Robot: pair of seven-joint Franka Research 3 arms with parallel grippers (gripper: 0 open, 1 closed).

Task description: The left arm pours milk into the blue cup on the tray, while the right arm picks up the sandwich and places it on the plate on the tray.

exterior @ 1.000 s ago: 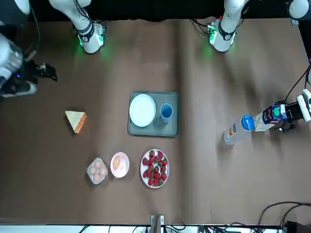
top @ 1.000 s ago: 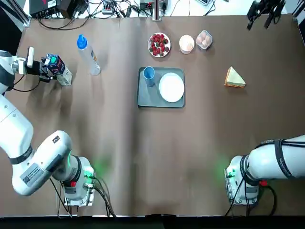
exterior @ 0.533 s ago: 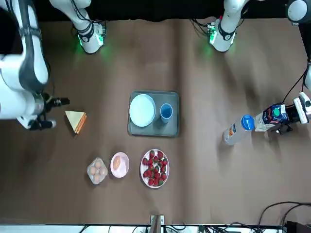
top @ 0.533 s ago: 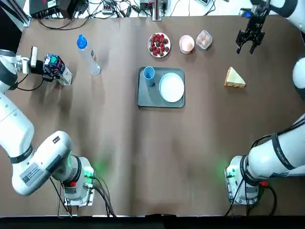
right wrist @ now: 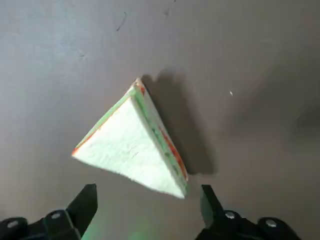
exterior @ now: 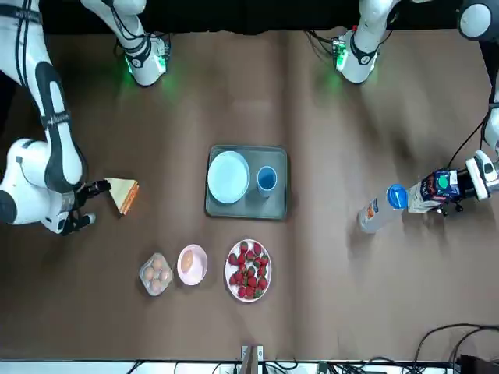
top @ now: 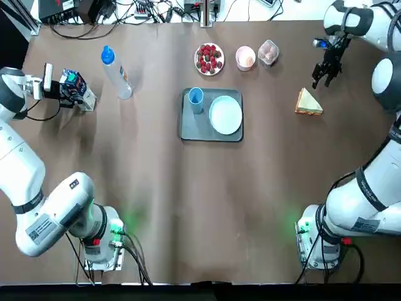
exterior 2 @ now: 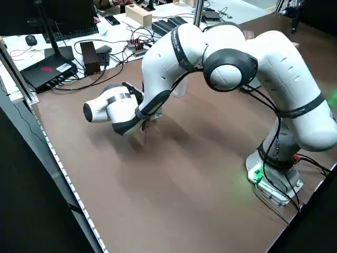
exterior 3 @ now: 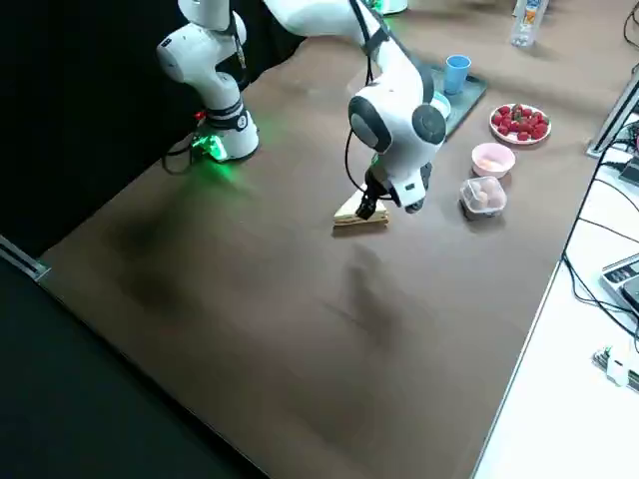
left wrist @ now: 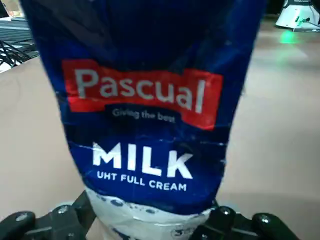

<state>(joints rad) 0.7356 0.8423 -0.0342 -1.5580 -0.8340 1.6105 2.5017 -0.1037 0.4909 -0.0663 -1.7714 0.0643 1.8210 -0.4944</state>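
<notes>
A brown table seen from overhead holds a grey tray [top: 188,128] near its middle, with a blue cup [top: 195,96] and an empty white plate [top: 225,115] standing side by side on it. At the table's far left, the left gripper [top: 56,89] reaches in sideways with the upright milk carton [top: 76,91] between its fingers; the wrist camera shows the carton filling the gap, though whether the pads are pressing firmly on it is hard to judge from these views. A clear bottle with a blue cap [top: 116,73] stands just beside the carton, between it and the tray, so a good lift would go straight up before swinging towards the cup, keeping the carton upright until its spout is over the cup. At the far right, the right gripper [top: 323,73] hangs just beyond the triangular sandwich [top: 308,102], its fingers spread wide and holding nothing. Its wrist camera shows the sandwich [right wrist: 135,145] on the bare table in front of the open fingers, not yet between them. To pick it up well, the gripper should probably centre over the wedge, come down around its flat faces and close gently, since soft bread squashes easily. A dish of strawberries [top: 208,58], a small bowl [top: 245,57] and a tub of eggs [top: 268,52] sit past the tray, clear of both paths.
</notes>
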